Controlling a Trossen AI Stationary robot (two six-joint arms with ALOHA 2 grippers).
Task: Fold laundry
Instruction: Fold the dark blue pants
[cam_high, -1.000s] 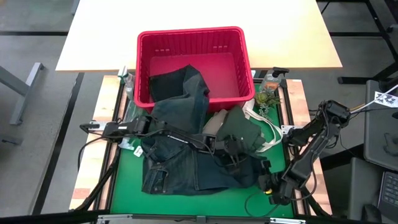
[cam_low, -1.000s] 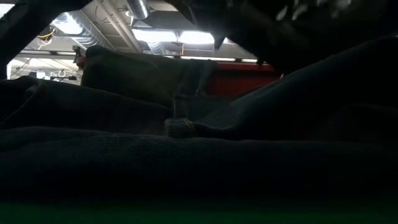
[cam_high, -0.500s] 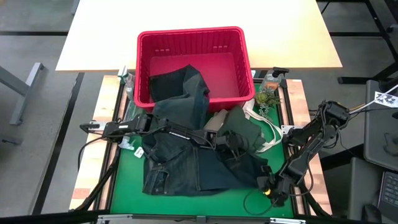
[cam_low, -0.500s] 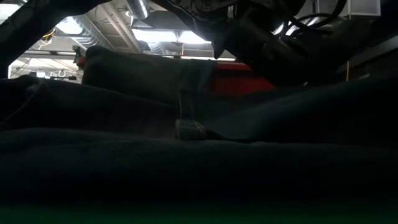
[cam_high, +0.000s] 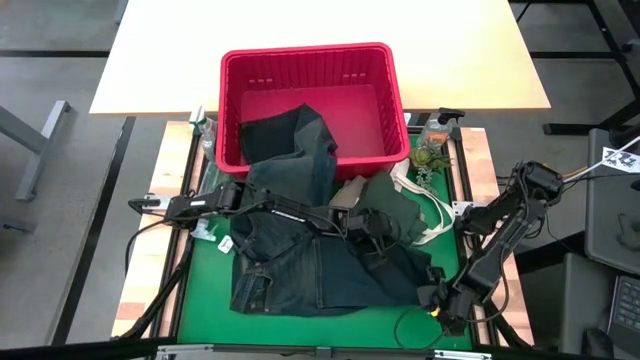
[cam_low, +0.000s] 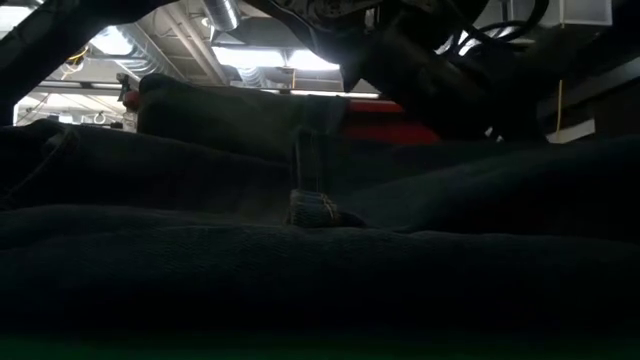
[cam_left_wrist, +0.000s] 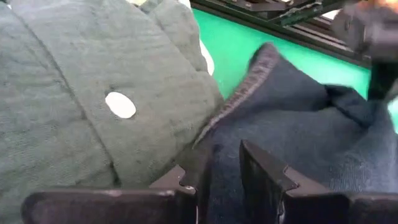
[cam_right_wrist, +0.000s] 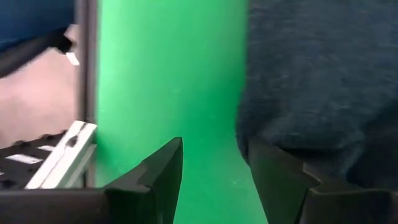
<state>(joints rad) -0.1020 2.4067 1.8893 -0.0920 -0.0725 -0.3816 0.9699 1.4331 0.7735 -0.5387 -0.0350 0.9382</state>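
Observation:
Dark blue jeans (cam_high: 290, 260) lie spread on the green mat (cam_high: 200, 300), and one leg (cam_high: 295, 135) hangs over the near rim into the red basket (cam_high: 310, 55). An olive-green shirt (cam_high: 390, 210) with a white button (cam_left_wrist: 120, 104) lies at the jeans' right side, on tan and white pieces. My left gripper (cam_high: 372, 226) reaches across the jeans from the left and is shut on their denim beside the shirt. My right gripper (cam_high: 442, 298) stands open over the mat (cam_right_wrist: 168, 74) at the jeans' near right edge (cam_right_wrist: 311, 74). My left gripper pinches a raised bit of the jeans' denim (cam_left_wrist: 219, 163) between its two fingers (cam_left_wrist: 264, 168), just below a stitched edge (cam_left_wrist: 239, 99) that lies against the green shirt. The fingers come from the table's left, slanting down. The rest of the jeans lies on the mat.
The red basket stands at the mat's far side. A pump bottle (cam_high: 437, 128) and a small plant stand at the far right, another bottle (cam_high: 205, 125) at the far left. Bare mat shows along the near edge and at the left.
My left gripper has gone a little toward the table's right edge, still shut on the denim, and the jeans' upper layer has slid right with it. My right gripper has turned at its wrist while staying near the table's near right corner.

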